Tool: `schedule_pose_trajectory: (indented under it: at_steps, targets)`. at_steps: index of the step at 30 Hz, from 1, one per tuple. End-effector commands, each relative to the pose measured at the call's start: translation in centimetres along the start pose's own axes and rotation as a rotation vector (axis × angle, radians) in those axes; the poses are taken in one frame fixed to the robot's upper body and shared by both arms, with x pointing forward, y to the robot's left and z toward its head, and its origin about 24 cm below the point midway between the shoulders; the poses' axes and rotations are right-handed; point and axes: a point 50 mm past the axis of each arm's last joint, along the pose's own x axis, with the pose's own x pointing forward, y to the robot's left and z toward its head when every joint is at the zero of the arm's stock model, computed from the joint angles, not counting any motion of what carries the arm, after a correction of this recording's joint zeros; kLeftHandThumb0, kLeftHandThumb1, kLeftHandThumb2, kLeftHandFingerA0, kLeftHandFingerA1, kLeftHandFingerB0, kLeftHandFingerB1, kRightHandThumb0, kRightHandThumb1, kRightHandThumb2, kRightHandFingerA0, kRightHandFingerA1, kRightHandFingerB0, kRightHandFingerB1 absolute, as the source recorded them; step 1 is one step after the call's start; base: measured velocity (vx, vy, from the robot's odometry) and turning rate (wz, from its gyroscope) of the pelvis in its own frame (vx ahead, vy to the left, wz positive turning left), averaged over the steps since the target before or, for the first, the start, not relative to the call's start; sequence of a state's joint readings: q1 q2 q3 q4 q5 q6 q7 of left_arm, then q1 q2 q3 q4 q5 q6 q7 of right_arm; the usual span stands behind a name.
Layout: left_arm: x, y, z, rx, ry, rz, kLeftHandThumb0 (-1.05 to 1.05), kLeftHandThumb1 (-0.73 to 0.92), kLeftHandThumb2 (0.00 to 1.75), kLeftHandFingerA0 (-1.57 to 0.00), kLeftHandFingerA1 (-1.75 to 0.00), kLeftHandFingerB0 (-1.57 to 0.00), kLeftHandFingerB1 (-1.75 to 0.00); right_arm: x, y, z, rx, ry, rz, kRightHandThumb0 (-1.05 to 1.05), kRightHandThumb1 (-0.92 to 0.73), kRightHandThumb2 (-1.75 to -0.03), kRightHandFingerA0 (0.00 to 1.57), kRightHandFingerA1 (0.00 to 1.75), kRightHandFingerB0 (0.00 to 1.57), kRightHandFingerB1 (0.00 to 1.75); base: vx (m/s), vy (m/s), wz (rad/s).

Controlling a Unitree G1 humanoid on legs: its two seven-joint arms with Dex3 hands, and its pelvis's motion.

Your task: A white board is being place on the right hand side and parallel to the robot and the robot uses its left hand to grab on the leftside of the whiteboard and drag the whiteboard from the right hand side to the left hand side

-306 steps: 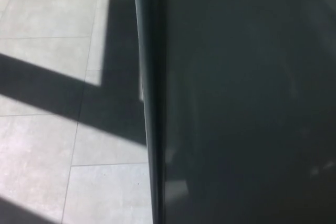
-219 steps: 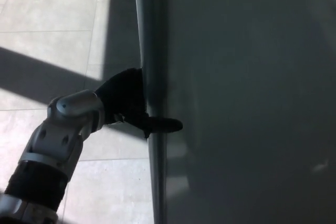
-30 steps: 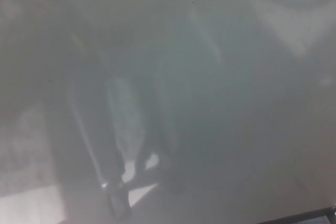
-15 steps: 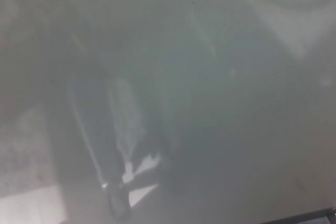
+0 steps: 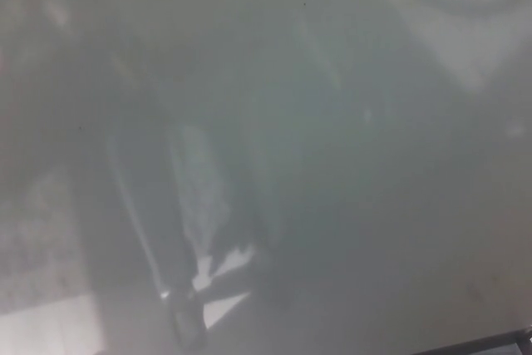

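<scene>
Hardly anything was shifted since half a second earlier: the whiteboard filled the view, neither hand seen.

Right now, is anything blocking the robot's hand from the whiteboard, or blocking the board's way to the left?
Cannot tell. The whiteboard fills nearly the whole head view, showing only hazy reflections. Neither hand shows, and the floor to the left is hidden.

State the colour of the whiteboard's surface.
Dull grey-white with hazy, darker reflections. The whiteboard fills nearly the whole head view, the only one given.
</scene>
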State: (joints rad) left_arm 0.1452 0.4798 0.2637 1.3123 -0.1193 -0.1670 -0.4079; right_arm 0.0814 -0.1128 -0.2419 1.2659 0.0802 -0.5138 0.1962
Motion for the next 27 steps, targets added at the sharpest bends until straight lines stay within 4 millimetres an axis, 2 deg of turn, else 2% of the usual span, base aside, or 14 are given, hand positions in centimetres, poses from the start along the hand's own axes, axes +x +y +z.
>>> schedule_pose_trajectory:
  at_steps: [1, 6, 10, 11, 12, 13, 14, 15, 16, 17, 18, 19, 20, 27]
  targets:
    - [-0.1, 0.4, 0.6, 0.0, -0.069, 0.057, -0.33, 0.69, 0.63, -0.45, -0.39, -0.09, -0.22, 0.1, -0.1, 0.3, -0.062, -0.009, -0.003, -0.25, -0.92, -0.7, 0.76, 0.56, 0.32, 0.31, 0.0, 0.0, 0.0]
    - [-0.2, 0.3, 0.9, 0.005, -0.141, 0.117, -0.3, 0.71, 0.62, -0.38, -0.35, -0.12, -0.26, 0.1, -0.1, 0.3, -0.075, -0.011, 0.004, -0.26, -0.92, -0.7, 0.76, 0.57, 0.32, 0.32, 0.0, 0.0, 0.0]
    - [-0.2, 0.4, 1.5, -0.056, -0.206, 0.141, -0.29, 0.71, 0.65, -0.64, -0.78, -0.15, -0.29, 0.4, 0.0, 0.8, -0.059, -0.018, 0.002, -0.27, -0.92, -0.69, 0.76, 0.57, 0.34, 0.32, 0.0, 0.0, 0.0]
    - [-0.3, 0.4, 1.6, -0.084, -0.23, 0.138, -0.19, 0.55, 0.97, -0.58, -0.71, -0.05, -0.44, 0.5, 0.0, 0.8, -0.053, -0.018, -0.002, -0.27, -0.92, -0.69, 0.77, 0.56, 0.35, 0.31, 0.0, 0.0, 0.0]
    - [-0.3, 0.5, 1.6, -0.097, -0.244, 0.139, -0.18, 0.55, 0.97, -0.59, -0.72, -0.07, -0.45, 0.5, 0.0, 0.9, -0.05, -0.019, -0.003, -0.27, -0.92, -0.68, 0.77, 0.56, 0.35, 0.31, 0.0, 0.0, 0.0]
    - [-0.3, 0.5, 1.7, -0.105, -0.253, 0.141, -0.18, 0.55, 0.97, -0.59, -0.72, -0.07, -0.45, 0.6, 0.0, 0.9, -0.048, -0.021, -0.003, -0.27, -0.92, -0.68, 0.77, 0.56, 0.35, 0.31, 0.0, 0.0, 0.0]
    - [-0.3, 0.5, 1.7, -0.13, -0.259, 0.139, -0.22, 0.72, 0.61, -0.61, -0.47, -0.2, -0.28, 0.6, 0.0, 0.9, -0.041, -0.021, -0.003, -0.27, -0.92, -0.68, 0.76, 0.56, 0.36, 0.31, 0.0, 0.0, 0.0]
    - [-0.3, 0.6, 1.6, -0.15, -0.259, 0.143, -0.27, 0.71, 0.65, -0.62, -0.55, -0.2, -0.3, 0.5, 0.1, 0.9, -0.048, -0.02, -0.006, -0.27, -0.92, -0.67, 0.77, 0.56, 0.36, 0.32, 0.0, 0.0, 0.0]
    - [-0.3, 0.7, 1.6, -0.153, -0.256, 0.151, -0.19, 0.56, 0.97, -0.61, -0.76, -0.05, -0.43, 0.5, 0.1, 0.9, -0.053, -0.02, -0.007, -0.27, -0.92, -0.67, 0.77, 0.55, 0.35, 0.31, 0.0, 0.0, 0.0]
    - [-0.3, 0.7, 1.6, -0.152, -0.251, 0.16, -0.19, 0.56, 0.97, -0.61, -0.76, -0.05, -0.43, 0.5, 0.0, 0.9, -0.055, -0.019, -0.006, -0.27, -0.92, -0.67, 0.77, 0.55, 0.35, 0.31, 0.0, 0.0, 0.0]
    - [-0.3, 0.7, 1.6, -0.138, -0.242, 0.17, -0.22, 0.72, 0.61, -0.64, -0.62, -0.21, -0.28, 0.5, 0.1, 0.9, -0.049, -0.018, -0.006, -0.27, -0.92, -0.68, 0.77, 0.56, 0.35, 0.31, 0.0, 0.0, 0.0]
    - [-0.3, 0.8, 1.6, -0.134, -0.234, 0.176, -0.18, 0.56, 0.97, -0.63, -0.76, -0.06, -0.43, 0.6, 0.1, 0.9, -0.054, -0.017, -0.006, -0.26, -0.92, -0.67, 0.77, 0.55, 0.35, 0.31, 0.0, 0.0, 0.0]
    - [-0.3, 0.8, 1.6, -0.141, -0.233, 0.177, -0.21, 0.71, 0.62, -0.67, -0.65, -0.23, -0.29, 0.6, 0.0, 0.9, -0.057, -0.016, -0.007, -0.26, -0.92, -0.68, 0.77, 0.55, 0.35, 0.31, 0.0, 0.0, 0.0]
    - [-0.3, 0.8, 1.5, -0.09, -0.225, 0.193, -0.25, 0.73, 0.64, -0.68, -0.87, -0.26, -0.31, 0.4, -0.1, 0.7, -0.061, -0.015, -0.005, -0.26, -0.92, -0.69, 0.76, 0.55, 0.34, 0.32, 0.0, 0.0, 0.0]
